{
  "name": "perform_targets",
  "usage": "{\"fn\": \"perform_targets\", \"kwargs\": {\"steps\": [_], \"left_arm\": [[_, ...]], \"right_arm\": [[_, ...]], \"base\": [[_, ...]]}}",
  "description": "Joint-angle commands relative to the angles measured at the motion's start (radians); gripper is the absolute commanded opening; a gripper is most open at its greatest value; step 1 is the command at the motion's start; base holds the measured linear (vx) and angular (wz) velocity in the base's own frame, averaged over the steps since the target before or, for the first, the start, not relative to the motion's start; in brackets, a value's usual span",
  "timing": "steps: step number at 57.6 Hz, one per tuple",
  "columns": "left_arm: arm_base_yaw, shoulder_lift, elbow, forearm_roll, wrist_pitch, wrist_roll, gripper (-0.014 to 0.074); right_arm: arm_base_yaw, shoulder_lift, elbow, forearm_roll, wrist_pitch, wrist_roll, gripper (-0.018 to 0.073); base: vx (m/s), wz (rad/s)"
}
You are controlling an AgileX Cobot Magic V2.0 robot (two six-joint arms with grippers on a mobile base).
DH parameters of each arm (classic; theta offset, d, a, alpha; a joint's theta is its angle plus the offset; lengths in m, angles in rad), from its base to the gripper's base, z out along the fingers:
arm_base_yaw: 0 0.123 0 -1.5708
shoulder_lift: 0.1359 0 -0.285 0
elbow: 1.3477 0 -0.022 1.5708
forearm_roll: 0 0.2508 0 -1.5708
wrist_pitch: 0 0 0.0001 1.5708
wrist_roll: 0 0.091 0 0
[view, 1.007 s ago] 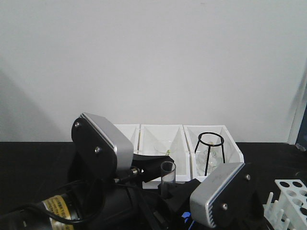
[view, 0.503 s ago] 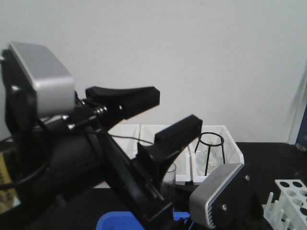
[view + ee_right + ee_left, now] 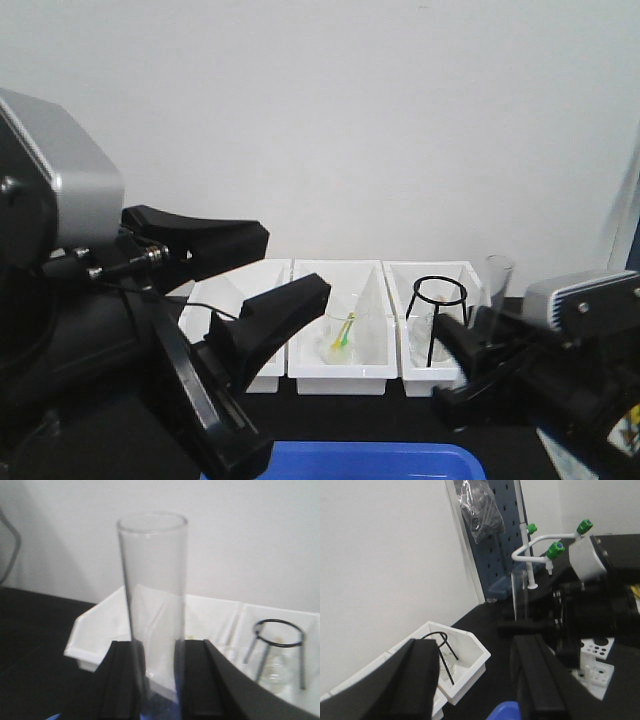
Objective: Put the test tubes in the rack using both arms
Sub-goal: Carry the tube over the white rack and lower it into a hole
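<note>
Your right gripper (image 3: pixel 156 680) has a test tube (image 3: pixel 152 595) pinched upright, above and left of the rack (image 3: pixel 594 661). Hold it vertical, centre it over a hole, then lower slowly. Further left of the rack, your left gripper (image 3: pixel 295 262) gapes wide, empty.

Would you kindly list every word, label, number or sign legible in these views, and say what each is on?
No text can be read in any view.
Yellow label on the right arm: too small and blurred to read.
Test tube in the right end effector: no printing visible.
</note>
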Motion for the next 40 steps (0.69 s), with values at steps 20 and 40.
{"fn": "perform_targets", "kwargs": {"steps": [20, 40], "left_arm": [[0.002, -0.023, -0.035, 0.023, 0.051, -0.008, 0.0293], [0.002, -0.023, -0.035, 0.028, 0.089, -0.009, 0.0189]], "right_arm": [[-0.503, -0.018, -0.024, -0.017, -0.098, -0.006, -0.0006], [-0.661, 0.033, 0.166, -0.15, -0.391, 0.227, -0.0006]], "base": [[0.0, 0.0], [0.0, 0.0]]}}
